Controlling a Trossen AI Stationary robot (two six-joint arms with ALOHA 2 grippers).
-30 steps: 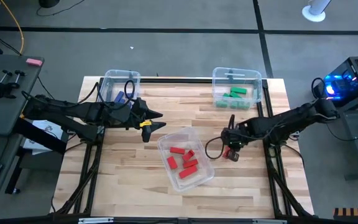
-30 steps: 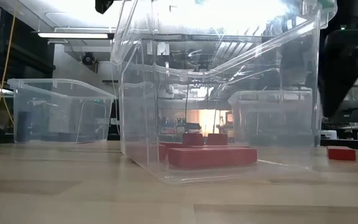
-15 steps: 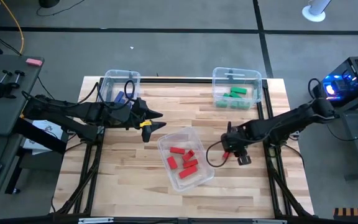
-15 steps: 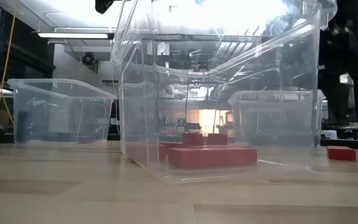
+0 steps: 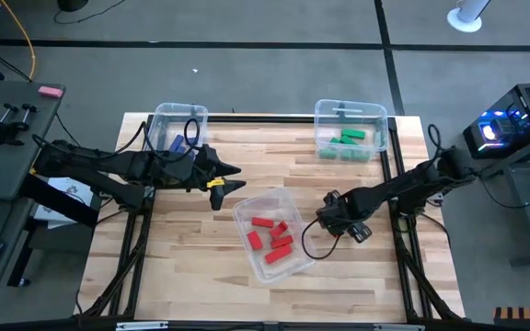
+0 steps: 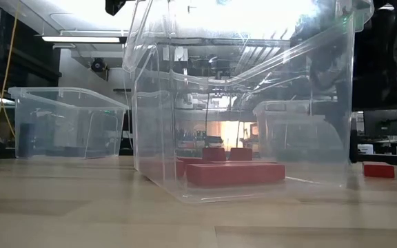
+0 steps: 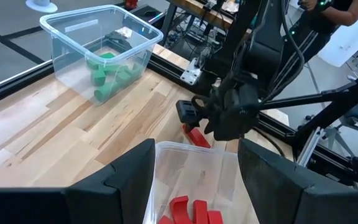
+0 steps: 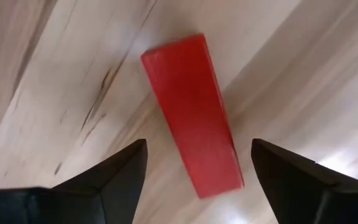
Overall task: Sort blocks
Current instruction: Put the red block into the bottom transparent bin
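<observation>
A red block lies flat on the table just right of the centre clear bin, which holds several red blocks. The low view shows it too. My right gripper hangs open just over this block, pointing down, one finger on each side and clear of it; in the high view the gripper hides it. My left gripper waits open above the table between the blue-block bin and the centre bin.
A clear bin with green blocks stands at the far right corner. The blue-block bin stands at the far left. Bare wood lies along the near edge. A cable loop hangs by the right gripper, next to the centre bin's right wall.
My right gripper has opened, turned at the wrist and come down a little, ending over the red block. The block itself has stayed in place on the table.
</observation>
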